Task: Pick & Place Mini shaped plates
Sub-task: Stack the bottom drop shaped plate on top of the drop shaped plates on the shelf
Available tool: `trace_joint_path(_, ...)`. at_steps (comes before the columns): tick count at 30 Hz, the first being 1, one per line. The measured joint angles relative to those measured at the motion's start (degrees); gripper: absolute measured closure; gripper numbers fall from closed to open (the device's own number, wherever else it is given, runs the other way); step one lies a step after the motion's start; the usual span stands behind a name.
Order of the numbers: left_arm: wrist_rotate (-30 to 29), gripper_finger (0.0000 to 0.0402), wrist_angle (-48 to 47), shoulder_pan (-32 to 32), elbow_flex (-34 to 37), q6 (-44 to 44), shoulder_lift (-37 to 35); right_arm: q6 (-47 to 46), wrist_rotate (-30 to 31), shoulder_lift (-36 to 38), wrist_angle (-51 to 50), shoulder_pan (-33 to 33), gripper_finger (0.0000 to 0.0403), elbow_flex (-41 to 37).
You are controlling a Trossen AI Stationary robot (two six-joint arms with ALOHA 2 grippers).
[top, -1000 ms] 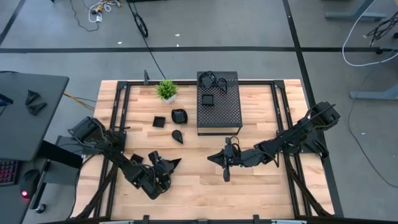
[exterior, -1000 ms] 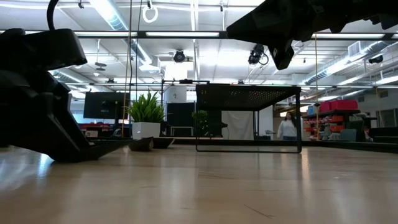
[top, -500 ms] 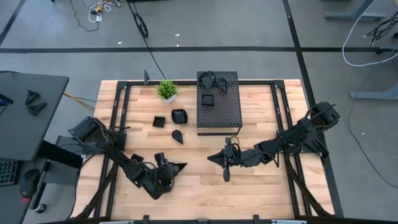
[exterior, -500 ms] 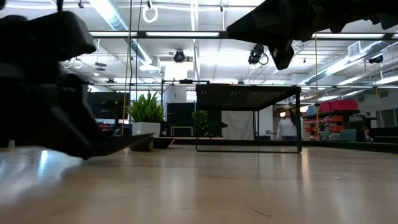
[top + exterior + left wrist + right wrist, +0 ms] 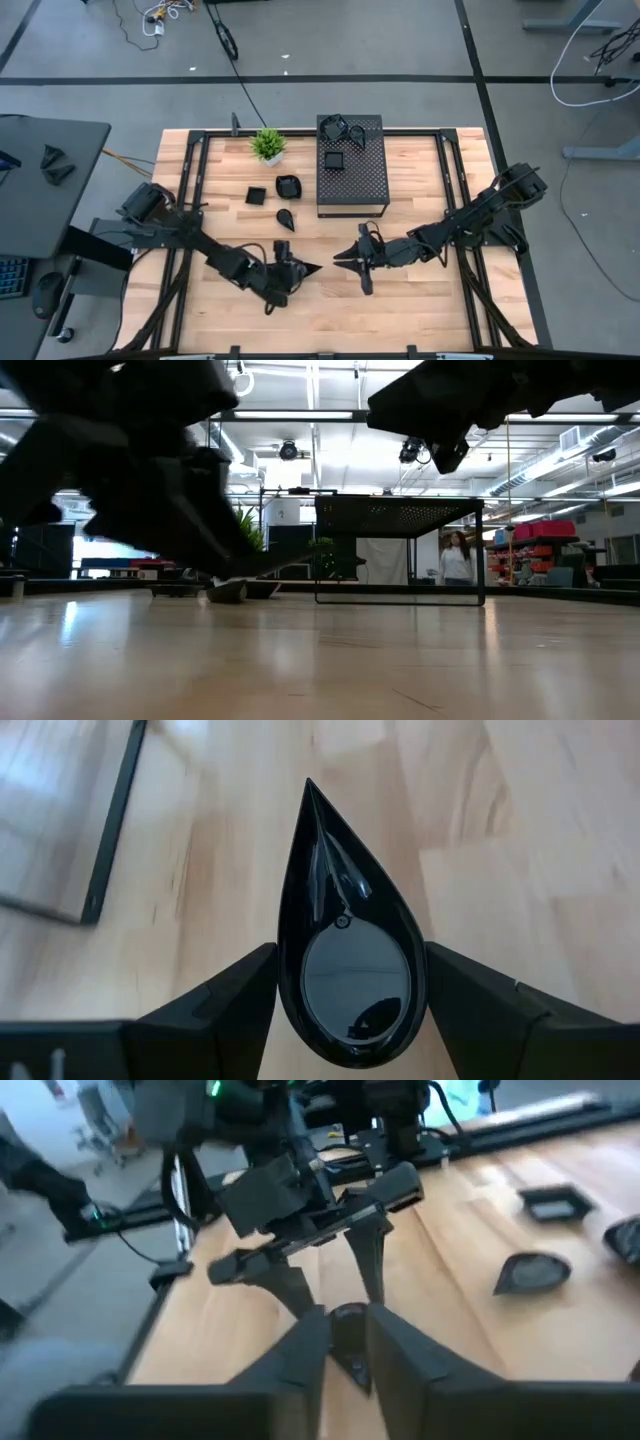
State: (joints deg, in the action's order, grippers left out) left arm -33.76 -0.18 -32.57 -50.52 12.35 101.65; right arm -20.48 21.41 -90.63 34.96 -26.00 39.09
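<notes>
Plates: three (image 5: pixel 256 195) on table, three on box (image 5: pixel 352 185).

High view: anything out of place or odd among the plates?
Nothing looks damaged or spilled. The left gripper holds a teardrop plate above the table, its tip aimed at the right gripper. Three plates lie left of the perforated box.

We look straight down on the whole table (image 5: pixel 400 310) from above; low view sits level at its surface. Both wrist views ride close, sharing the mid-table boards.
</notes>
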Motion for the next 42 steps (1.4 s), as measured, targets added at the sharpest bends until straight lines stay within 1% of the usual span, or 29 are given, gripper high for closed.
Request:
trace_joint_path(3, 3.42, 0.0154, 0.07, 2.02, -2.02, -4.51, 0.00, 5.05, -0.04, 0.66, -2.02, -0.27, 0.0280, 0.22)
trace_joint_path(6, 6.85, 0.0154, -0.49, 3.83, -3.76, -9.09, 0.00, 6.90, -0.07, 1.51, -9.74, -0.33, 0.0225, 2.22)
trace_joint_path(10, 9.94, 0.0154, -1.79, 6.14, -5.99, -14.82, 0.00, 9.32, -0.21, 1.17, -18.81, -0.33, 0.0158, 5.68)
trace_joint_path(13, 11.68, 0.0154, -4.62, 7.69, -7.76, -17.83, 0.00, 11.18, -0.25, 0.40, -19.97, -0.33, 0.0123, 6.27)
trace_joint_path(15, 12.02, 0.0154, -6.85, 8.53, -9.04, -18.69, 0.00, 10.82, -0.49, -0.46, -19.23, -0.33, 0.0108, 6.27)
trace_joint_path(19, 12.43, 0.0154, -10.00, 9.75, -10.70, -18.72, 0.00, 10.48, -0.48, -3.38, -18.83, -0.36, 0.0098, 6.27)
trace_joint_path(21, 12.55, 0.0154, -9.92, 10.18, -11.19, -18.67, 0.00, 11.00, -0.37, -5.00, -18.20, -0.35, 0.0097, 6.21)
trace_joint_path(26, 13.07, 0.0154, -10.13, 10.68, -12.41, -18.33, 0.00, 12.36, 2.94, -7.23, -16.50, -0.35, 0.0104, 6.23)
trace_joint_path(34, 13.38, 0.0154, -9.54, 11.03, -14.44, -16.78, 0.00, 16.85, 3.71, -7.74, -12.97, -0.35, 0.0112, 6.23)
trace_joint_path(37, 13.95, 0.0154, -7.85, 11.22, -14.56, -15.95, 0.00, 17.52, 5.48, -7.74, -12.74, -0.24, 0.0113, 6.23)
trace_joint_path(42, 14.52, 0.0154, -6.15, 11.20, -14.56, -15.57, -0.01, 17.67, 5.76, -7.74, -10.95, -0.24, 0.0113, 6.23)
